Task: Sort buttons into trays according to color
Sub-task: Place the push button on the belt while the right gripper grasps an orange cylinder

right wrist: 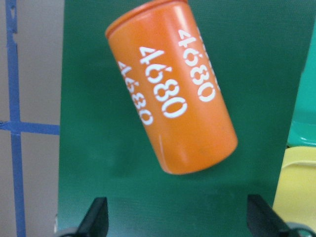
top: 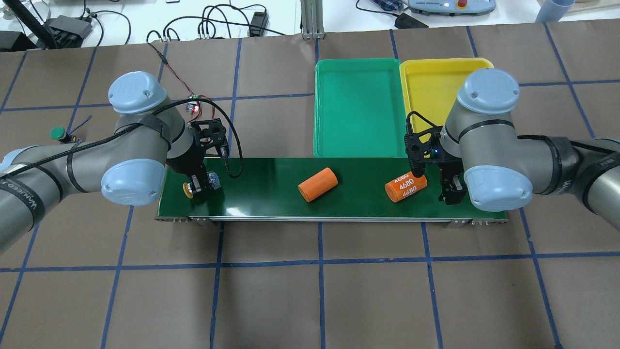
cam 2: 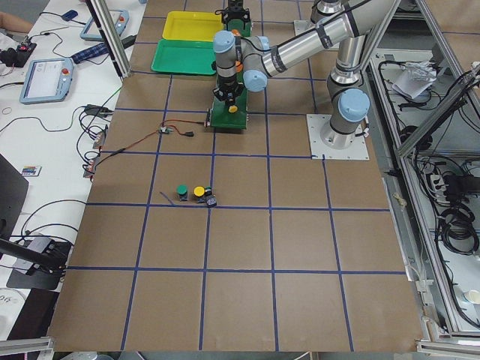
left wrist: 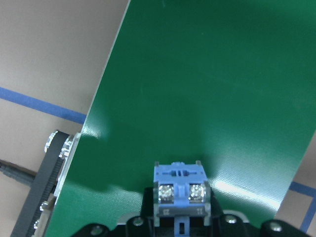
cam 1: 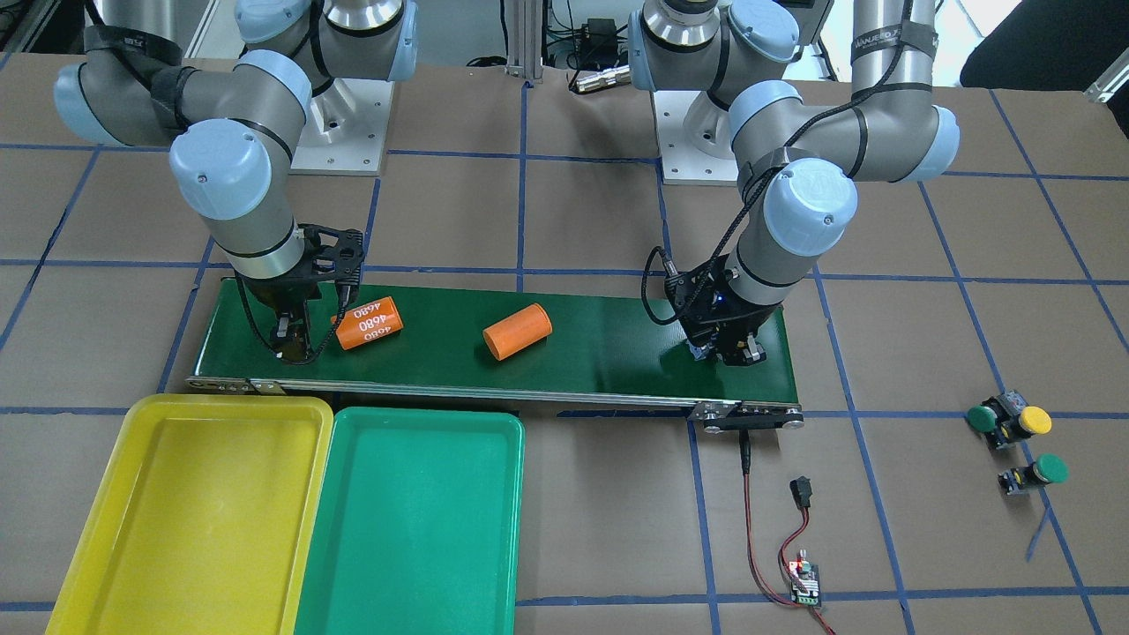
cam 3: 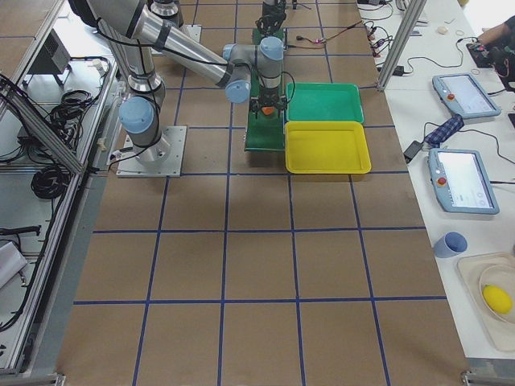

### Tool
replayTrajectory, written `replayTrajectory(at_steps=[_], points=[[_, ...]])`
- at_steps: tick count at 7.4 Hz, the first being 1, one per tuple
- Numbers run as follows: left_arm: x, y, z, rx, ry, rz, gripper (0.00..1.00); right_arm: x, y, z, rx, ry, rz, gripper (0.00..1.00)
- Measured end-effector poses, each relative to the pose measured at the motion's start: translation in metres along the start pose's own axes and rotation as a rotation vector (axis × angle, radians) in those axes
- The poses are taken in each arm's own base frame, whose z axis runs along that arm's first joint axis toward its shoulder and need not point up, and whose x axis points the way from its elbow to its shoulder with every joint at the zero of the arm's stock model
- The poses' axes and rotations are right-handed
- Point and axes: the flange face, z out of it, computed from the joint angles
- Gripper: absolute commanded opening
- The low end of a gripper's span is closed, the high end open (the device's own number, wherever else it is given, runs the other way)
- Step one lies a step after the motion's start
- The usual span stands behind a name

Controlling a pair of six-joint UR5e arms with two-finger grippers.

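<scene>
Yellow-capped button [top: 187, 189], with a grey-blue blocky body, is pinched in the left gripper [cam 1: 728, 351] over one end of the dark-green conveyor belt [cam 1: 617, 344]. Whether it touches the belt cannot be told. In the left wrist view its body sits centred between the jaws, screw terminals facing the camera.

Three more buttons lie on the bench [cam 1: 573, 203], well apart from the left gripper and past that end of the belt:
- a green-capped one [cam 1: 981, 417] and a yellow-capped one [cam 1: 1034, 422], just beside each other
- a second green-capped one [cam 1: 1050, 469], near that pair

Right gripper [cam 1: 294, 339] hangs over the opposite end of the belt with its fingers [right wrist: 97, 219] spread and gripping nothing. Just ahead of it an orange cylinder printed "4680" [right wrist: 173, 94] lies on its side. A plain orange cylinder [cam 1: 517, 331] lies farther along the belt, between the two grippers.

Yellow tray [cam 1: 190, 520] sits on the bench near the right gripper, against the belt's edge on the side away from the robot's base. Green tray [cam 1: 414, 520] sits just beside it, on the side toward the left gripper. A small circuit board with red and black wires [cam 1: 804, 582] lies on the bench, out from the belt's end below the left gripper.
</scene>
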Motion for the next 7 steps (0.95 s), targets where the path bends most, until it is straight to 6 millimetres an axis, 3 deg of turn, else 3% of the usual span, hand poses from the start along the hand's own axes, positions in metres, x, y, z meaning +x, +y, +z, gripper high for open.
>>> replayTrajectory(at_steps=[4, 7], points=[[-0.014, 0.009, -0.022, 0.007, -0.056, -0.068, 0.76, 0.000, 0.000, 0.000, 0.001, 0.000, 0.000, 1.00], [-0.071, 0.057, -0.046, 0.037, -0.031, -0.194, 0.76, 0.000, 0.000, 0.000, 0.001, 0.000, 0.000, 1.00]])
